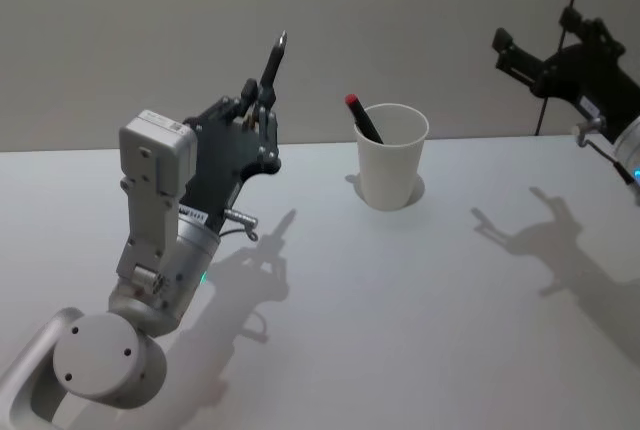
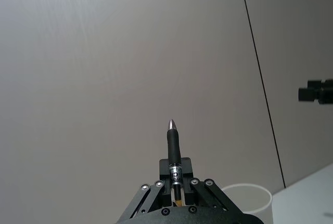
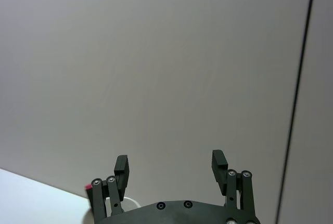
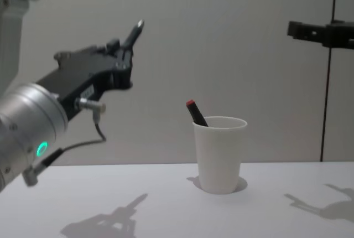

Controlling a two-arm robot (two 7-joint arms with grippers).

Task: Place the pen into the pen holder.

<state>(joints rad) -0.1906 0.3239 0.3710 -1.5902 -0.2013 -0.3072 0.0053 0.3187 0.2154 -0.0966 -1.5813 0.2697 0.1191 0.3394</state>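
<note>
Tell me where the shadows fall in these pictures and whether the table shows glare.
Head view: hard-edged shadows of the left gripper and right gripper lie on the table, nearer the robot than each arm; the pen holder casts a short one at its base. Chest view: same shadows, no table glare.

Plain grey wall (image 1: 150,30) behind white table (image 1: 400,350); thin dark vertical seam (image 3: 298,78) at right; sharp shadows (image 1: 545,240) on tabletop.

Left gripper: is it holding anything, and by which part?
Yes: the left gripper is shut on a black pen, clamping its barrel just behind the grip section, silver tip pointing up. The right gripper is open and empty.
</note>
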